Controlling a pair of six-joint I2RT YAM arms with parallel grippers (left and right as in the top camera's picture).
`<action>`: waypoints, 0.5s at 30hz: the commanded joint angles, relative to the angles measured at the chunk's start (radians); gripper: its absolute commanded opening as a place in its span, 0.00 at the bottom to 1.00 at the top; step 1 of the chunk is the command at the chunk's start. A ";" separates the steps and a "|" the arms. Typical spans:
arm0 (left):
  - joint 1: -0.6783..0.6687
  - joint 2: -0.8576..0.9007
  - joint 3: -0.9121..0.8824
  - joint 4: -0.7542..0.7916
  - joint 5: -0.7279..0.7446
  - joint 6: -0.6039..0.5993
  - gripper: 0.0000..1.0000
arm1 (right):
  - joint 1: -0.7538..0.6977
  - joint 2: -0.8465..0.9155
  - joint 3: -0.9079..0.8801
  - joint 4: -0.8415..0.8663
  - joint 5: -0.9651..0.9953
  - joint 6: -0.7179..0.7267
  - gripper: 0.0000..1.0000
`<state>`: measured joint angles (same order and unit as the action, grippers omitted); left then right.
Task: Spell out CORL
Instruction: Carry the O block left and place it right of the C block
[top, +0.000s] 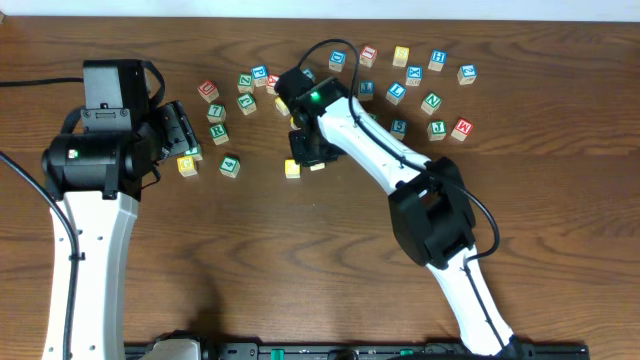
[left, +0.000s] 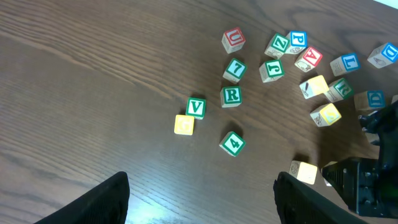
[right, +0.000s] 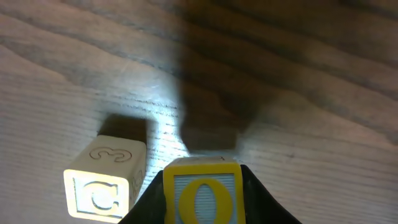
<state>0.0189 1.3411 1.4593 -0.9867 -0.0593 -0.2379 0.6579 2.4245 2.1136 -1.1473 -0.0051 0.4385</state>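
My right gripper (right: 202, 208) is opening around a yellow-framed O cube (right: 202, 193) at the table surface. A pale C cube (right: 102, 186) stands just left of it, apart by a small gap. In the overhead view the right gripper (top: 310, 155) is mid-table with the C cube (top: 292, 168) beside it. The green R cube (left: 231, 96) and the blue L cube (left: 348, 62) lie among the loose cubes. My left gripper (left: 202, 202) is open and empty, over bare table short of the R cube (top: 217, 131).
Loose cubes near the left gripper: a green V (left: 196, 107), a plain yellow one (left: 184, 124), a green 4 (left: 232, 143), a 7 (left: 234, 70). Several more cubes are scattered at the back right (top: 432, 100). The right arm (top: 380, 150) stretches across the middle.
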 joint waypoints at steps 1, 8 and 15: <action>0.003 0.011 -0.005 0.001 -0.016 0.005 0.73 | 0.010 0.005 -0.004 0.003 0.044 0.017 0.24; 0.003 0.011 -0.005 0.001 -0.016 0.004 0.73 | 0.027 0.005 -0.047 0.012 0.039 0.040 0.27; 0.003 0.011 -0.005 0.002 -0.016 0.005 0.73 | 0.031 0.005 -0.055 0.013 0.036 0.040 0.35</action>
<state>0.0189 1.3411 1.4593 -0.9867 -0.0593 -0.2379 0.6815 2.4245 2.0686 -1.1332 0.0196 0.4644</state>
